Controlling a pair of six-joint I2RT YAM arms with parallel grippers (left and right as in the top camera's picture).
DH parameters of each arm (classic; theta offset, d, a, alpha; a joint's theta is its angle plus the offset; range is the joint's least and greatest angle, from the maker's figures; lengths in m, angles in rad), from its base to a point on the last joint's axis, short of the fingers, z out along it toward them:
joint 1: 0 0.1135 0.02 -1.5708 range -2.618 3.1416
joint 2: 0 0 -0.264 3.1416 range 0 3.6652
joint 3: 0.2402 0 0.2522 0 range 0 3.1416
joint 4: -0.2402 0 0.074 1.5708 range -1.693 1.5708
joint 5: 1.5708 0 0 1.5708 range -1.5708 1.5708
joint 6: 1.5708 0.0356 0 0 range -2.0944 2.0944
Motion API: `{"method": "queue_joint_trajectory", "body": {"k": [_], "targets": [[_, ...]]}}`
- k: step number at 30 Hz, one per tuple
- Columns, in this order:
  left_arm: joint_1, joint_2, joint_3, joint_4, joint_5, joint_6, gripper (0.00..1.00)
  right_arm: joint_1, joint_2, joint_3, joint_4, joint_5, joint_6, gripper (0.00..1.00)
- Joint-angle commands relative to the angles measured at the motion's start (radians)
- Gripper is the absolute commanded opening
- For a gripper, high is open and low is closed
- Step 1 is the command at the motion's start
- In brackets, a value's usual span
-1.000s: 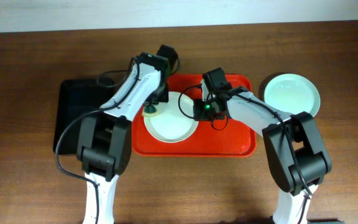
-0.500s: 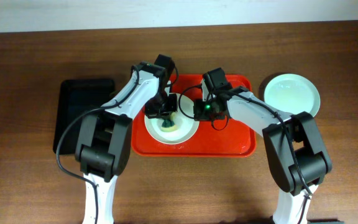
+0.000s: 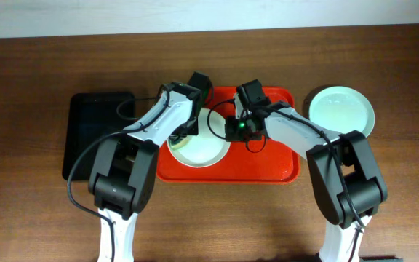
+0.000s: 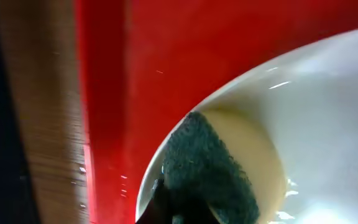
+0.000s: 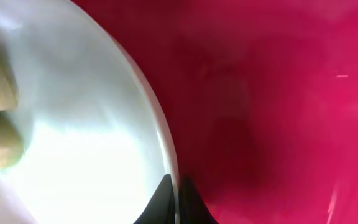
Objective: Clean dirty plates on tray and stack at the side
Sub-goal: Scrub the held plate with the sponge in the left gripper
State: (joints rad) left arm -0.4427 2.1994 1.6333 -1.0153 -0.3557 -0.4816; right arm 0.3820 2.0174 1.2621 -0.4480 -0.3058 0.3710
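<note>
A white plate (image 3: 206,145) lies on the left half of the red tray (image 3: 268,164). My left gripper (image 3: 185,133) is shut on a sponge (image 3: 180,143) with a dark green pad and a yellow body, pressing it on the plate's left part. In the left wrist view the sponge (image 4: 219,168) sits just inside the plate's (image 4: 334,118) rim on the tray (image 4: 166,56). My right gripper (image 3: 231,129) is shut on the plate's right rim. In the right wrist view its fingers (image 5: 176,199) pinch the plate's (image 5: 86,149) rim. A pale mint-green plate (image 3: 342,109) lies on the table right of the tray.
A black tray (image 3: 97,138) lies on the wooden table left of the red tray. The two arms meet over the red tray's left half, close together. The red tray's right half (image 5: 278,112) is bare.
My left gripper swept the sponge from the plate's left rim to its middle and back toward the left. The right gripper has kept its hold on the rim.
</note>
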Motion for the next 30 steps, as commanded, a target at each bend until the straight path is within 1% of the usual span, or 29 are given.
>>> {"method": "queue_joint_trajectory", "body": {"k": [1, 2, 5, 7, 8, 10, 14, 19, 22, 24, 27, 30], "targets": [[0.047, 0.061, -0.003, -0.037, -0.254, -0.031, 0.00, -0.009, 0.038, -0.029, -0.026, 0.082, 0.000, 0.04], [0.047, 0.061, 0.013, -0.052, -0.254, -0.031, 0.00, -0.009, 0.038, -0.029, -0.026, 0.082, 0.000, 0.04], [0.047, 0.040, 0.097, -0.139, -0.245, -0.092, 0.00, -0.009, 0.038, -0.029, -0.023, 0.082, 0.000, 0.04], [0.047, 0.013, 0.144, -0.180, -0.184, -0.109, 0.00, -0.009, 0.038, -0.029, -0.022, 0.082, 0.000, 0.04], [0.047, -0.021, 0.167, -0.192, -0.074, -0.109, 0.00, -0.009, 0.038, -0.029, -0.019, 0.082, 0.000, 0.04], [0.045, -0.051, 0.167, -0.190, 0.084, -0.100, 0.00, -0.009, 0.038, -0.029, -0.016, 0.082, 0.001, 0.04], [0.045, -0.053, 0.139, -0.172, 0.389, 0.029, 0.00, -0.009, 0.038, -0.029, -0.016, 0.082, 0.000, 0.04], [0.036, -0.053, 0.058, -0.076, 0.559, 0.117, 0.00, -0.009, 0.038, -0.029, -0.016, 0.082, 0.000, 0.04], [0.030, -0.053, 0.007, -0.038, 0.565, 0.117, 0.00, -0.009, 0.038, -0.029, -0.016, 0.082, 0.000, 0.04], [0.030, -0.053, -0.032, -0.008, 0.531, 0.116, 0.00, -0.009, 0.038, -0.029, -0.016, 0.082, 0.000, 0.04], [0.030, -0.053, -0.080, 0.011, 0.382, 0.116, 0.00, -0.009, 0.038, -0.029, -0.016, 0.082, 0.000, 0.04], [0.031, -0.053, -0.097, 0.005, 0.153, 0.105, 0.00, -0.009, 0.038, -0.029, -0.016, 0.082, 0.001, 0.04]]}}
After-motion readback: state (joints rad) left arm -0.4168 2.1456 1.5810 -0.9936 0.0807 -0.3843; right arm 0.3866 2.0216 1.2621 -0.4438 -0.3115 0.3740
